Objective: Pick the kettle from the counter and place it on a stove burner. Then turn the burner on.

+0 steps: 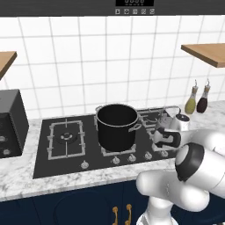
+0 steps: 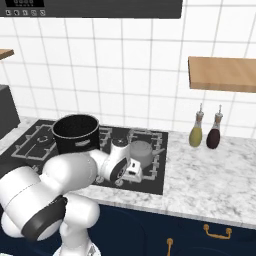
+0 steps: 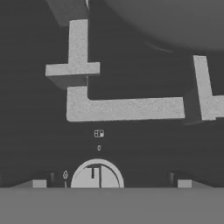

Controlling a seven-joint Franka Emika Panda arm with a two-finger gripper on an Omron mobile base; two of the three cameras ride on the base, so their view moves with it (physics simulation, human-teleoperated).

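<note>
kettle [image 1: 175,122] is on the stove [image 1: 44,151], sitting on the right-side grate [image 2: 152,150] behind the front-right knobs, just right of the black stockpot [image 1: 116,126]; upright, spout twd the right in left base view; wire handle arched over the lid; in right base view kettle [image 2: 141,151] body shows just past the wrist, partly hidden by it

hand [image 3: 111,181] is low over the front edge of the cooktop, pointing down at the knob row; hand view: round knob [image 3: 97,176] sits between the two fingertips [image 3: 39,183], tips spread well apart on either side of it, nothing gripped; can't tell if the tips touch the knob; pale grate bars [image 3: 124,108] above the knob in that view, curved grey underside of the kettle [image 3: 175,22] at top right

left base view: wrist/hand [image 1: 166,138] is in front of the kettle, at the right end of the knob row [image 1: 132,157]; fingers themselves hidden behind the wrist there

stockpot on the centre burner, open top, no lid; left burner [image 1: 67,137] bare

tabletop [image 2: 215,175] marbled white-grey, runs right of the stove; two bottles [image 1: 197,100] at the back right by the tiled wall, one yellow-green, one dark, touching or nearly so; wooden shelf [image 2: 222,74] above them; dark appliance [image 1: 11,123] on the tabletop left of the stove; navy cabinets [image 2: 200,235] w/ brass handles below
</note>
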